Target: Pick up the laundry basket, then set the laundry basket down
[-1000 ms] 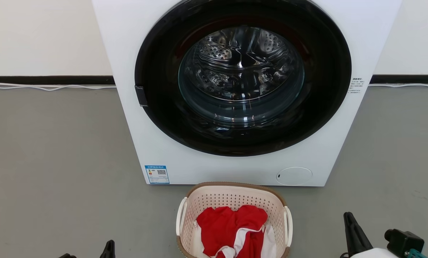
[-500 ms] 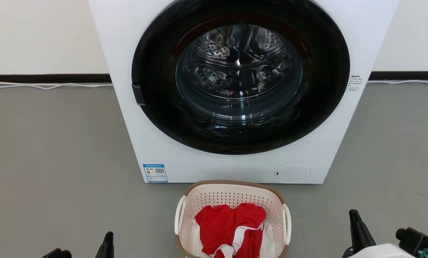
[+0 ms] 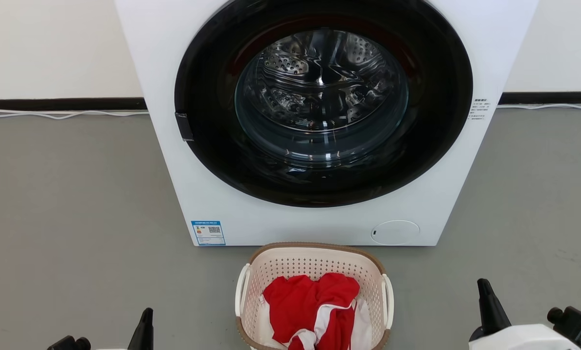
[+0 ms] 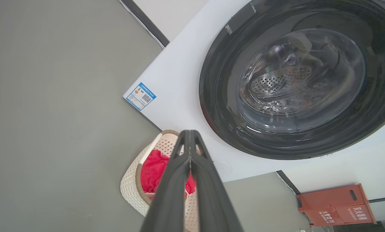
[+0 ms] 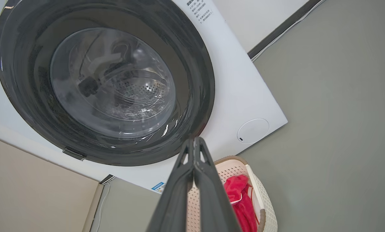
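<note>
Head view: laundry basket (image 3: 314,265) on floor (image 3: 76,218), handles (image 3: 242,296) sideways, suiting two-arm lift. Left end effector (image 3: 146,318), right end effector (image 3: 482,289) flank it, well apart, both closed, empty.

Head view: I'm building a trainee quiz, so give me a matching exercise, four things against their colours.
1 basket
2 cloth
3 sticker
4 floor

a grey
b blue
c cream, brown rim
d red and white

Pairs: 1c, 2d, 3b, 4a.
</note>
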Controlling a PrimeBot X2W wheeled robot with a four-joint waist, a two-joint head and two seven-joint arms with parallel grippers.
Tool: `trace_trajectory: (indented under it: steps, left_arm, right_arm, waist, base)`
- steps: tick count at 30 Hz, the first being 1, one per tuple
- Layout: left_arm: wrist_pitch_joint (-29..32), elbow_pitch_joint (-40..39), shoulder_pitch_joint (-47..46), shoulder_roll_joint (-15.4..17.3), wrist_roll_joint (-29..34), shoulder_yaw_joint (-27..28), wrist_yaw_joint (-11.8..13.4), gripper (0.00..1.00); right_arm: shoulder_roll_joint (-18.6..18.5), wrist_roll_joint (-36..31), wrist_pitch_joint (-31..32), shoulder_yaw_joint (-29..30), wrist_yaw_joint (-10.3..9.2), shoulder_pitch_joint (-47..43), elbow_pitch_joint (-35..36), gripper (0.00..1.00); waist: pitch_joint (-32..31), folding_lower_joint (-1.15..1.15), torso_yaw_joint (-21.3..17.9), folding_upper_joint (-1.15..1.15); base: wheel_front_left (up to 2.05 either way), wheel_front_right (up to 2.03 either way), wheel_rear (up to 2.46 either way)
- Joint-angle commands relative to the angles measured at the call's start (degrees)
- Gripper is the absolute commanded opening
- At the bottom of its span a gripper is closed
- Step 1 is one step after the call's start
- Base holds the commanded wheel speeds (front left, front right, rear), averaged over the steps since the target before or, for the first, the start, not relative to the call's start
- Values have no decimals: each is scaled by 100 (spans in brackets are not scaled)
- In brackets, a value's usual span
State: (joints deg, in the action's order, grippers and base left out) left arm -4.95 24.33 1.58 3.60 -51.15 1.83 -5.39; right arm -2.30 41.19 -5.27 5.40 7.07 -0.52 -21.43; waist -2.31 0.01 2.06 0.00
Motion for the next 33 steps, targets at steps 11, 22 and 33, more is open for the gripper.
trace_trajectory:
  steps: [11, 22, 33]
  left_arm:
    - [206, -315, -427, 10, -778, 174, -79, 0]
    - [408, -468, -502, -8, -1493, 238, -107, 0]
    - [578, -596, -566, -22, -2091, 291, -131, 0]
  right_arm:
    - [-43, 944, 241, -18, 24, 396, 263, 0]
    - [-46, 1837, 442, 11, 28, 455, 366, 0]
    - [-49, 2585, 611, 34, 31, 505, 452, 0]
  waist:
    - [42, 0, -35, 0]
    - [86, 0, -72, 0]
    - [124, 0, -102, 0]
  base:
    - [0, 0, 0]
    - [0, 0, 0]
    - [0, 0, 0]
